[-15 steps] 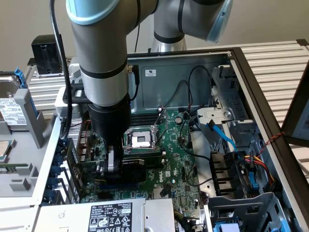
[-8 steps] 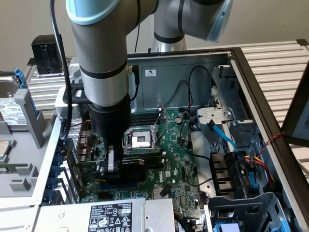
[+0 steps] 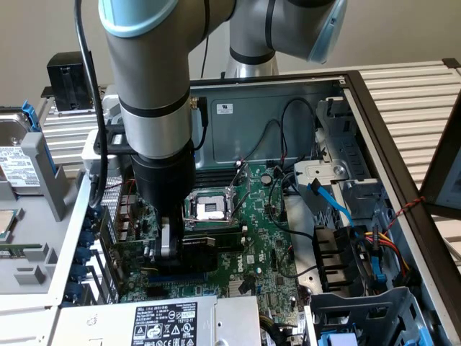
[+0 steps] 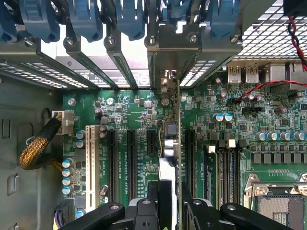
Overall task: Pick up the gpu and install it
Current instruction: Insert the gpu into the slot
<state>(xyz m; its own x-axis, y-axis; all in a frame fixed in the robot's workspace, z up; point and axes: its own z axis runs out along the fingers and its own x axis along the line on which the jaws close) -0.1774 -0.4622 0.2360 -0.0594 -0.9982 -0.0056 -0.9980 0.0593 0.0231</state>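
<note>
A plain pale wall (image 3: 29,29) stands behind the slatted metal tabletop (image 3: 414,94). At the exterior view's left you see a hard drive (image 3: 16,162). Next comes the open computer case (image 3: 288,108), lying flat. It holds the green motherboard (image 3: 270,238) with its bare CPU socket (image 3: 209,207), a power supply (image 3: 158,324) and, further right, a blue cable (image 3: 333,203). Your claw (image 4: 170,194) reaches into the case, closed narrowly on the gpu (image 4: 171,141). The gpu stands on edge over the motherboard's expansion slots (image 4: 130,153), with its silver bracket (image 4: 172,48) at the case's rear openings. You cannot tell whether it is seated.
</note>
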